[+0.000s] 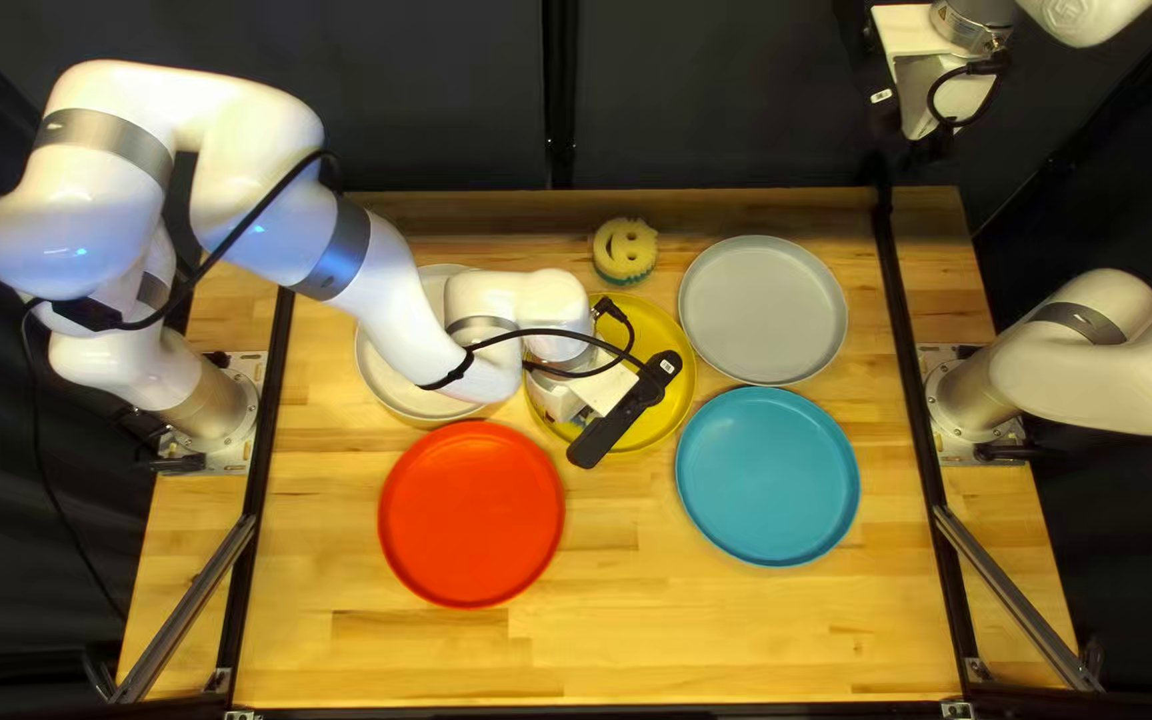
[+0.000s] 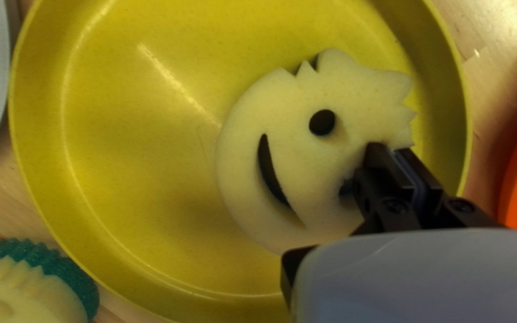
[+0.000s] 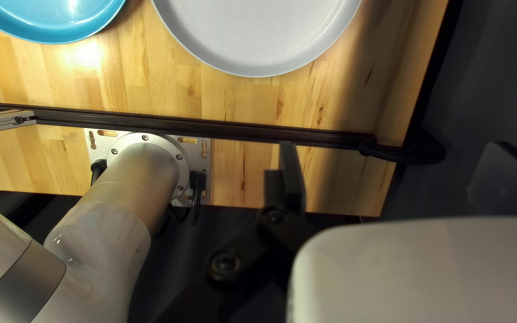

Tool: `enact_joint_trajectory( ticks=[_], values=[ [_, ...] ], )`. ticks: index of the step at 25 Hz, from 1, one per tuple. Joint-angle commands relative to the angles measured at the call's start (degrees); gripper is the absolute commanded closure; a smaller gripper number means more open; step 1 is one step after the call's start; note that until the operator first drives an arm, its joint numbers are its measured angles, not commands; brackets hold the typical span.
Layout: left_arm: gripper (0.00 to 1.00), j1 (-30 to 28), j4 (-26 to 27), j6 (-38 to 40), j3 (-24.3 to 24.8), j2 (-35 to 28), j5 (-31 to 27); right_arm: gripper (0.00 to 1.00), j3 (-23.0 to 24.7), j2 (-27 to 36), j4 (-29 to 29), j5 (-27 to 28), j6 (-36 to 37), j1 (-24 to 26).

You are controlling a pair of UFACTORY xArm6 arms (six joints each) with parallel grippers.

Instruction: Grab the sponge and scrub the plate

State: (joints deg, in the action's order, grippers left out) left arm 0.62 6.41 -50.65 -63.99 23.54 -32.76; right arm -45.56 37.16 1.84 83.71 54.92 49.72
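In the top left view my left gripper (image 1: 560, 398) is over the yellow plate (image 1: 678, 400), its fingertips hidden under the wrist. In the left wrist view, the left gripper (image 2: 397, 157) is shut on the edge of a cream smiley-face sponge (image 2: 288, 107), which sits over the inside of the yellow plate (image 2: 121, 149); whether it touches the plate is unclear. The right gripper (image 1: 920, 100) is raised beyond the table's far edge. Seen from its own wrist, one finger (image 3: 292, 173) of it stands well out to one side, open, holding nothing; the other is hidden.
A second smiley sponge (image 1: 624, 250) with a teal layer lies beyond the yellow plate. Grey (image 1: 763, 310) and blue (image 1: 767, 476) plates are to its right, a red plate (image 1: 471, 514) at its near left. My left forearm covers part of a pale plate (image 1: 383, 380).
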Motion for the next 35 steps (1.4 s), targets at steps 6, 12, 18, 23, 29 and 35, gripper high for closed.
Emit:
enact_joint_trajectory(
  ticks=[6, 12, 18, 23, 29, 35],
  values=[
    [1.00, 0.88, -0.14, -2.06, -6.57, 4.02, -2.10, 0.00, 0.00, 0.00, 0.00, 0.00, 0.00, 0.00],
    [1.00, 0.84, 0.12, -1.97, -0.29, -0.12, -0.38, 0.00, 0.00, 0.00, 0.00, 0.00, 0.00, 0.00],
    [1.00, 0.73, 0.57, -0.79, 8.70, -6.09, 1.75, 0.00, 0.00, 0.00, 0.00, 0.00, 0.00, 0.00],
    [1.00, 0.51, 1.46, -0.55, 11.75, -7.09, 2.90, 0.00, 0.00, 0.00, 0.00, 0.00, 0.00, 0.00],
    [1.00, 1.05, 1.47, -0.91, 6.25, -3.93, 0.94, 0.00, 0.00, 0.00, 0.00, 0.00, 0.00, 0.00],
    [1.00, 2.03, 0.75, -1.97, -2.02, 1.11, -1.27, 0.00, 0.00, 0.00, 0.00, 0.00, 0.00, 0.00]
  ],
)
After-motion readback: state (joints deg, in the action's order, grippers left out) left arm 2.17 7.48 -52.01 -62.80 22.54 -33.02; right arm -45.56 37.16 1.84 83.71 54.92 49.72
